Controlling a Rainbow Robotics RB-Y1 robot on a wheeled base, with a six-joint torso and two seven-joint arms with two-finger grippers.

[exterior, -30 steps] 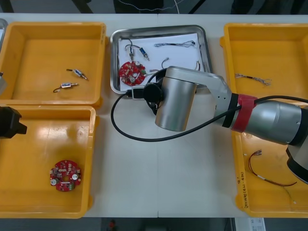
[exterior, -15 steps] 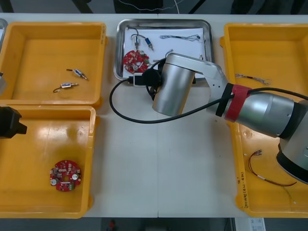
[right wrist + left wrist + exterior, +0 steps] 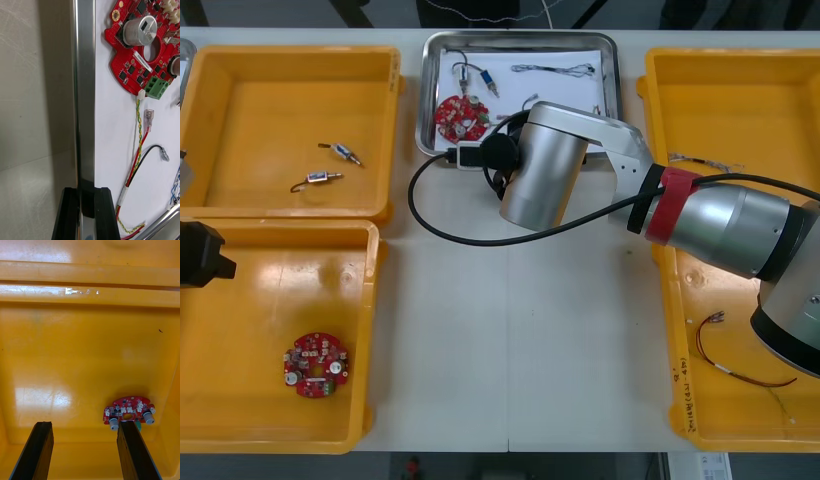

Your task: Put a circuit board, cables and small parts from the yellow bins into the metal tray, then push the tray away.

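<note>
From above: stretches the right arm (image 3: pixel 700 215) across the table (image 3: pixel 510 340) to the near edge of the metal tray (image 3: pixel 423 110), set at the far side between the yellow bins (image 3: pixel 658 90). Hides the fingers there under the silver wrist. Shows on the tray's white lining a red circuit board (image 3: pixel 461 117), a small metal part (image 3: pixel 477 80) with its leads, and a thin twisted cable (image 3: pixel 555 69). Parks the left arm (image 3: pixel 200 255) at the table's left edge, over the near left bin (image 3: pixel 240 430), with a second circuit board (image 3: pixel 316 365) flat on that bin's floor. Two more small parts (image 3: pixel 340 152) in the far left bin; loose cables in both right bins.

From the right wrist: straddles the tray's shiny rim with the right claw (image 3: pixel 85 210). Narrow, the black fingers (image 3: pixel 67 217) drawn in to the rim's width, one outside over the table, one inside over the white lining, the rim pinched between. Beyond the fingers, inside the tray: the red circuit board, a green and yellow cable (image 3: pixel 138 150) reaching up to a white plug at the board's edge, and a black cable (image 3: pixel 152 149) just beside it.

From the left wrist: hangs the left claw (image 3: pixel 84 425) wide open above the bin floor, gripping nothing, touching nothing. Second circuit board just past the tip of one finger (image 3: pixel 131 442).
</note>
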